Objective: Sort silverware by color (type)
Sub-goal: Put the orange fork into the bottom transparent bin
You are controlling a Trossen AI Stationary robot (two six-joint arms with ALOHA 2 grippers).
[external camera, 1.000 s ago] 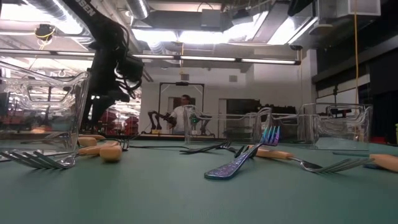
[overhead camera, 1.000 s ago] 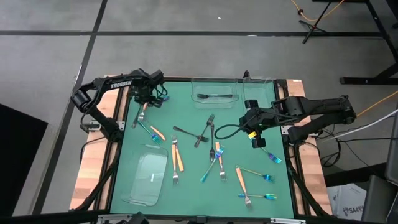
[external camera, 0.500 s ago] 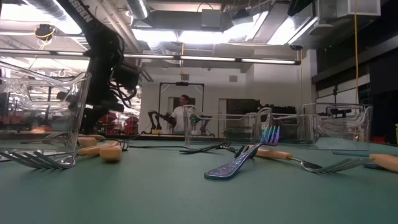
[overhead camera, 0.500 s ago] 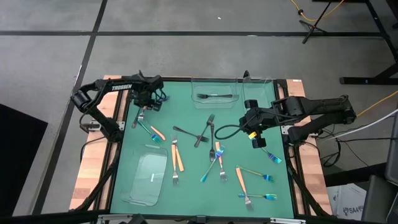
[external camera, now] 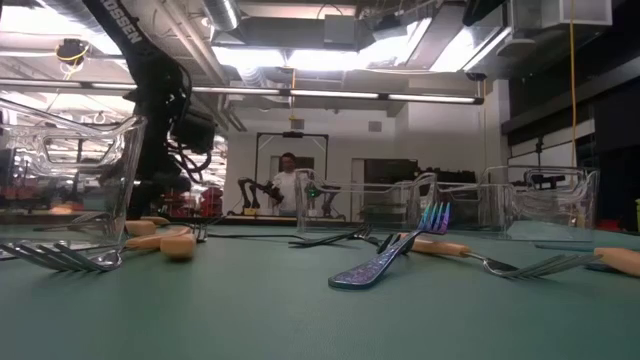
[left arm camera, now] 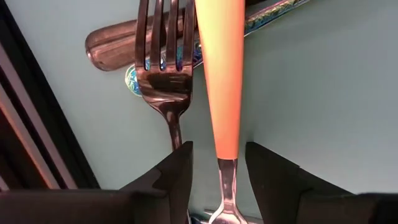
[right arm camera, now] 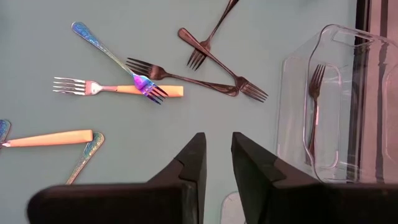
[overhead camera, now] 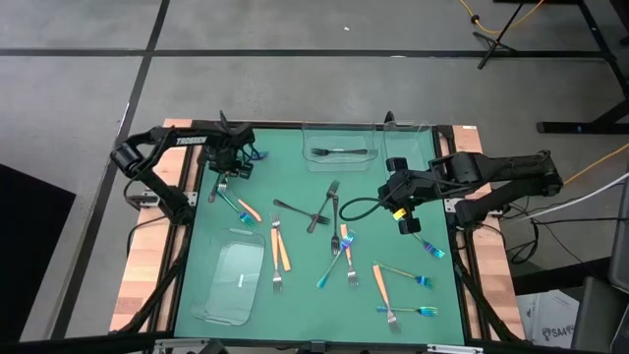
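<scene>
The green tabletop (overhead camera: 295, 295) carried everything, framed by wooden side rails. Two dark arms reached over it: the left arm from the far left corner, the right arm from the right edge.

Three clear plastic trays lay on the mat. One tray (overhead camera: 340, 146) at the far edge held a single black fork (overhead camera: 340, 152); a second tray (overhead camera: 410, 140) stood just beside it at the far right corner; a third tray (overhead camera: 230, 282) lay near the front left.

The left claw (overhead camera: 227, 165) hung low over the far left part of the mat, its fingers (left arm camera: 171, 177) partly open with nothing gripped. In the left wrist view an orange-handled fork (left arm camera: 222, 93) ran up between those fingers, a dark-headed fork (left arm camera: 163, 68) lay just beside it, and an iridescent handle (left arm camera: 273, 14) passed under both.

The right claw (overhead camera: 406, 218) hovered over the right-middle of the mat, its fingers (right arm camera: 194, 163) narrowly parted and empty.

The rest of the silverware lay scattered and unsorted. Three black forks (overhead camera: 316, 206) crossed one another in the middle of the mat. Two orange-handled forks (overhead camera: 279, 251) lay side by side near the front tray. More orange-handled and iridescent pieces (overhead camera: 344, 251) crossed just right of centre, and a further group (overhead camera: 398, 290) lay near the front right corner. An iridescent fork (overhead camera: 429, 246) rested near the right edge.

In the low view an iridescent fork (external camera: 385, 260) lay nearest the camera, and a person (external camera: 288, 182) stood far off in the room.
</scene>
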